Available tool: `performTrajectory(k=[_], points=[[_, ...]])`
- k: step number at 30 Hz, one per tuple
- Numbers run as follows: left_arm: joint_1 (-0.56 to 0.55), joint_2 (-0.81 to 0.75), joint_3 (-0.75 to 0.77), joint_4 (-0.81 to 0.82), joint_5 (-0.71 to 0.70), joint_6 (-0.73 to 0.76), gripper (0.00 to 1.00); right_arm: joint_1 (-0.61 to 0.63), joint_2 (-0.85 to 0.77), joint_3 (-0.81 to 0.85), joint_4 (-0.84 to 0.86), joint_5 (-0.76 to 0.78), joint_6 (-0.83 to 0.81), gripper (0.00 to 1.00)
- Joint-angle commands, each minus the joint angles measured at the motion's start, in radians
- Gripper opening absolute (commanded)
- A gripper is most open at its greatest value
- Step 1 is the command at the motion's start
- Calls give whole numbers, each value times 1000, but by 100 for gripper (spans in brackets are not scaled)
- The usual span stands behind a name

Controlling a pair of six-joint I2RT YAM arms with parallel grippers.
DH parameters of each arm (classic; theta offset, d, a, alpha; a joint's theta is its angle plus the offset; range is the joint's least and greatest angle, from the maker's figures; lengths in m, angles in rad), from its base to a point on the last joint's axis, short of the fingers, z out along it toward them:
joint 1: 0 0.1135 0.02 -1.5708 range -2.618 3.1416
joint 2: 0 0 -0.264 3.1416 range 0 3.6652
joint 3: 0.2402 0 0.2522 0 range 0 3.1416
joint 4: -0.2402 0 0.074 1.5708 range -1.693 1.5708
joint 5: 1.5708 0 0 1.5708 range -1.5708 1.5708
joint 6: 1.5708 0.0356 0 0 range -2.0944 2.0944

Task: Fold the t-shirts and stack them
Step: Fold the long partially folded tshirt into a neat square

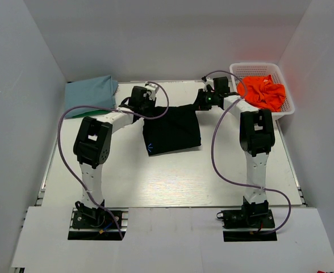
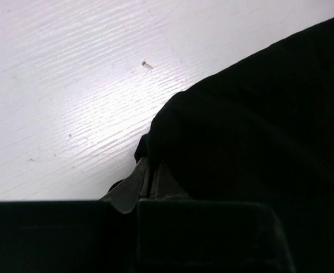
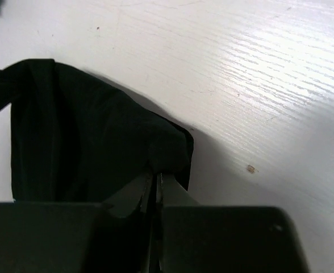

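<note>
Left gripper and right gripper clamp the black shirt at its ten and two o'clock corners; limp, light cloth, likely to sag between.

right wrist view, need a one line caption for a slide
Right tool pinched shut on a bunched edge of the black t-shirt over the white table.

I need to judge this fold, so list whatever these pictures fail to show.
Top view: the black t-shirt has its far edge covered by the left end effector and the right end effector.
Top view: the print near its front corner is too small to read.
Top view: anything beneath the orange t-shirt in the basket is hidden by that shirt.
Left wrist view: most of the black t-shirt is cut off by the right and bottom edges.
</note>
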Motion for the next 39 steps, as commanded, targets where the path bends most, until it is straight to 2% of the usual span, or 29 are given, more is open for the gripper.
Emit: performTrajectory(k=[1,5,15,22,27,33,39], points=[[0,-111,-7,56,34,-24,0,-3,-4,39,11,-33,-4,0],[0,-197,-33,56,45,-45,0,0,-50,16,25,-41,0,0],[0,-496,-260,55,72,-126,0,2,-303,-182,77,-93,8,0],[0,-625,-380,32,-18,-191,0,25,-358,-224,33,-148,-18,0],[23,-562,-374,19,-87,-218,0,37,-295,-171,15,-132,2,0],[33,-378,-275,-42,-284,-268,0,34,-120,-1,24,-43,52,0],[77,-190,-166,-74,-272,-286,0,19,47,131,51,51,98,0]])
